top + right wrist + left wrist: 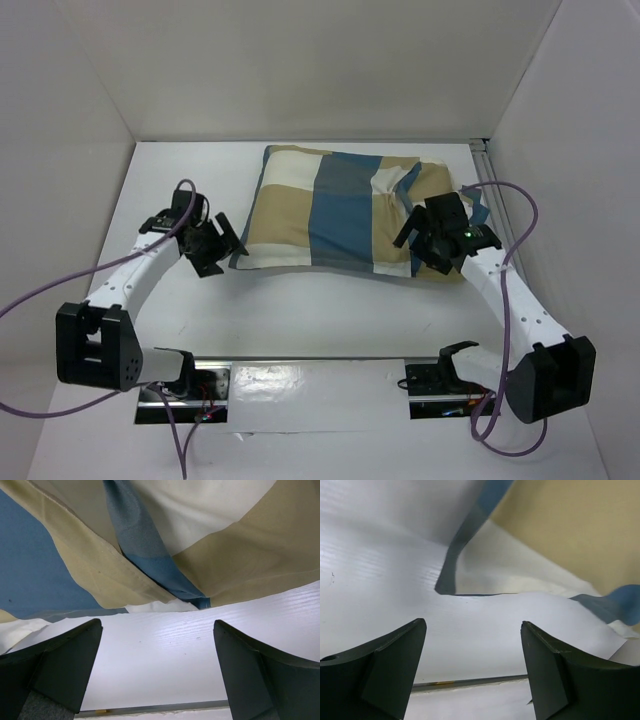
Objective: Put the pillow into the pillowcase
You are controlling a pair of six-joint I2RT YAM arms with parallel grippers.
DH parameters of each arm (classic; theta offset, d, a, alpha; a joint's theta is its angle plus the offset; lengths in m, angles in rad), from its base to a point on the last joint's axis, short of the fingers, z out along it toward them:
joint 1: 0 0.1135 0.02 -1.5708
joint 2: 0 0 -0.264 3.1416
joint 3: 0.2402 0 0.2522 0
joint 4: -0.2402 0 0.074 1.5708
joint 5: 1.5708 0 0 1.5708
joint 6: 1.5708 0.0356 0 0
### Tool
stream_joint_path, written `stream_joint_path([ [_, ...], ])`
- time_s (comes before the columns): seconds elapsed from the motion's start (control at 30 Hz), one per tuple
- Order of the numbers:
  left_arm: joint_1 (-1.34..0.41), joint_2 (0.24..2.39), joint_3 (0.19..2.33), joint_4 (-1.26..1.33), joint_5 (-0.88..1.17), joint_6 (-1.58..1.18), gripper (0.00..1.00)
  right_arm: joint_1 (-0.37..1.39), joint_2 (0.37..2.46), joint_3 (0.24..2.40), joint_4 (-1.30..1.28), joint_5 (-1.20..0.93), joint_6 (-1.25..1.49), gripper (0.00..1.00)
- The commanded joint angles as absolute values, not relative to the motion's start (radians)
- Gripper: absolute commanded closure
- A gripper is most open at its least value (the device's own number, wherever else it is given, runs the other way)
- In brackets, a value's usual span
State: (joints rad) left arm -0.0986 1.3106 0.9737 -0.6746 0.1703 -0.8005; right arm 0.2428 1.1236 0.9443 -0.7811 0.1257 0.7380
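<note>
**Pillow seemingly in, loose end left to tidy**

The pillowcase (330,215) lies plump on the table (300,310), middle and toward the far side. The pillow is hidden, probably inside it. The left gripper (218,245) sits just off its left end and the right gripper (422,245) at its rumpled right end, both spread wide and empty. The next move calls for pinching the cloth's near left corner and drawing it left.

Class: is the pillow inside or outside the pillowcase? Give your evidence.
Inside, apparently: the pillowcase lies plump and filled, and no pillow lies apart from it. Whether fully in: cannot tell.
</note>
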Motion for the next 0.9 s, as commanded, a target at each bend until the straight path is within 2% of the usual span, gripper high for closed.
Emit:
stream_joint_path([
  [0.0,-0.086,1.345,0.931,-0.563,0.236,-0.786,0.11,0.235,1.143,0.985,-0.733,0.121,0.716,0.0],
  [0.17,-0.095,1.396,0.893,-0.48,0.265,-0.767,0.11,0.235,1.152,1.005,-0.765,0.132,0.707,0.0],
  [0.33,-0.095,1.431,0.842,-0.326,0.29,-0.767,0.14,0.225,1.132,1.023,-0.784,0.153,0.707,0.0],
  [0.4,-0.095,1.459,0.827,-0.281,0.29,-0.778,0.18,0.225,1.121,1.034,-0.813,0.164,0.707,0.0],
  [0.53,-0.095,1.506,0.836,-0.243,0.29,-0.788,0.45,0.216,1.101,1.036,-0.838,0.195,0.716,0.0],
  [0.57,-0.095,1.515,0.845,-0.242,0.281,-0.788,0.68,0.216,1.101,1.035,-0.847,0.195,0.716,0.0],
  [0.63,-0.084,1.525,0.874,-0.265,0.281,-0.788,1.0,0.216,1.092,1.013,-0.847,0.204,0.729,0.0],
  [0.7,-0.069,1.537,0.902,-0.319,0.202,-0.788,1.0,0.216,1.092,0.986,-0.859,0.204,0.739,0.0],
  [0.8,0.014,1.444,0.911,-0.403,0.109,-0.848,1.0,0.216,1.092,0.953,-0.879,0.175,0.762,0.0],
  [0.87,0.109,1.398,0.881,-0.417,0.095,-0.857,1.0,0.207,1.092,0.924,-0.87,0.143,0.775,0.0],
])
